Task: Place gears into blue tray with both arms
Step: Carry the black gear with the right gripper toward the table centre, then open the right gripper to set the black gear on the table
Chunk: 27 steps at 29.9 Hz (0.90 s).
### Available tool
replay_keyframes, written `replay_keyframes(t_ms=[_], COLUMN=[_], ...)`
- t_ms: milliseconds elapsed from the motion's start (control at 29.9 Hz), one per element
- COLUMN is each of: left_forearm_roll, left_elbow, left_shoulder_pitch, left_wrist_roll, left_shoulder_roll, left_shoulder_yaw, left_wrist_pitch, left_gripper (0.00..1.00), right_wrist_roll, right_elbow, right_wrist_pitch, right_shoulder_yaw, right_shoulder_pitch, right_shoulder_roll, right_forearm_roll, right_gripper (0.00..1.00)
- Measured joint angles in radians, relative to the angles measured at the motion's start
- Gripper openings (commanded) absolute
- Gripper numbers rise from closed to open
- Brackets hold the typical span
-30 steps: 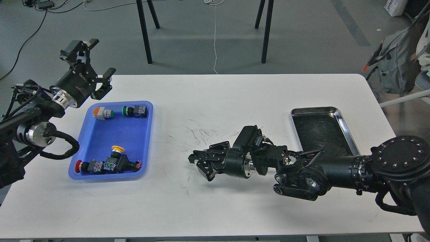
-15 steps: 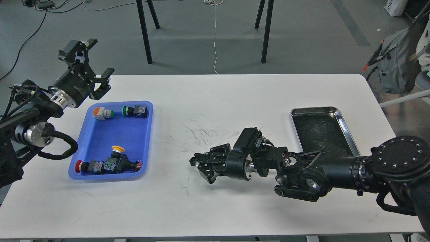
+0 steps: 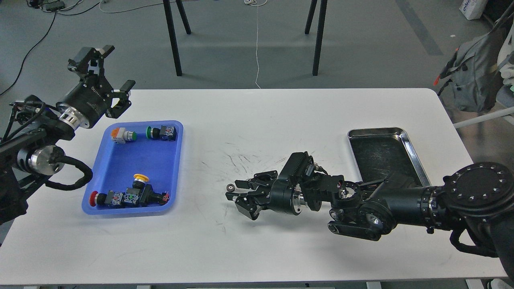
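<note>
Right of the blue tray (image 3: 120, 160), near mid-table, a gear (image 3: 230, 187) lies just at the right gripper (image 3: 237, 198), whose fingers are spread, holding nothing. Beyond the tray's far left corner, the left gripper (image 3: 106, 76) hangs with fingers wide.

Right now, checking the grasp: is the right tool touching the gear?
Cannot tell: head view shows the gear at a fingertip of the right tool; neither gap nor contact is plain.

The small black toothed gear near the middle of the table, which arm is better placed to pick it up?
Right. The right gripper is low, right beside the small black toothed gear; the left gripper is raised beyond the blue plastic tray.
</note>
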Motion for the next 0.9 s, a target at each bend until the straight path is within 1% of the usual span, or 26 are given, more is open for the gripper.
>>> replay_keyframes(t_ms=[100,167,267,435,501,602,635,668,735,902], left_forearm_roll=[0.000,0.000,0.000,-0.006,-0.008,-0.010,-0.010,-0.010,-0.010,-0.007], left_elbow=[0.000,-0.007,-0.024,-0.027,-0.028,-0.031,-0.034,-0.043,-0.058,-0.086], left_shoulder_pitch=[0.001,0.003,0.006,0.012,0.013,0.016,0.016,0.017,0.017,0.018], left_wrist_roll=[0.000,0.000,0.000,0.000,0.000,0.000,0.000,0.000,0.000,0.000], left_shoulder_roll=[0.000,0.000,0.000,-0.013,-0.013,-0.019,-0.024,-0.030,-0.040,-0.037], left_shoulder_yaw=[0.000,-0.002,-0.011,-0.055,-0.063,-0.066,-0.066,-0.065,-0.061,-0.040], left_wrist_pitch=[-0.007,-0.023,-0.041,-0.032,-0.048,-0.098,-0.108,-0.114,-0.116,-0.110], left_gripper=[1.00,1.00,1.00,0.99,0.98,0.98,0.98,0.99,0.99,1.00], right_wrist_roll=[0.000,0.000,0.000,0.000,0.000,-0.001,-0.001,-0.002,-0.004,-0.006], right_elbow=[0.001,0.003,0.003,0.006,0.006,0.006,0.006,0.006,0.005,0.003], right_wrist_pitch=[0.000,-0.003,-0.008,-0.008,-0.006,-0.002,-0.002,-0.001,0.002,0.007], right_shoulder_yaw=[0.006,0.015,0.049,0.129,0.154,0.204,0.221,0.242,0.284,0.368], right_shoulder_pitch=[0.007,0.011,0.014,0.015,0.014,0.011,0.010,0.009,0.007,0.012], right_shoulder_roll=[-0.001,-0.004,-0.015,-0.057,-0.072,-0.099,-0.105,-0.112,-0.125,-0.165], right_forearm_roll=[0.003,0.008,0.014,0.018,0.018,0.020,0.022,0.028,0.063,0.257], right_gripper=[0.46,0.52,0.52,0.53,0.53,0.59,0.62,0.64,0.64,0.64])
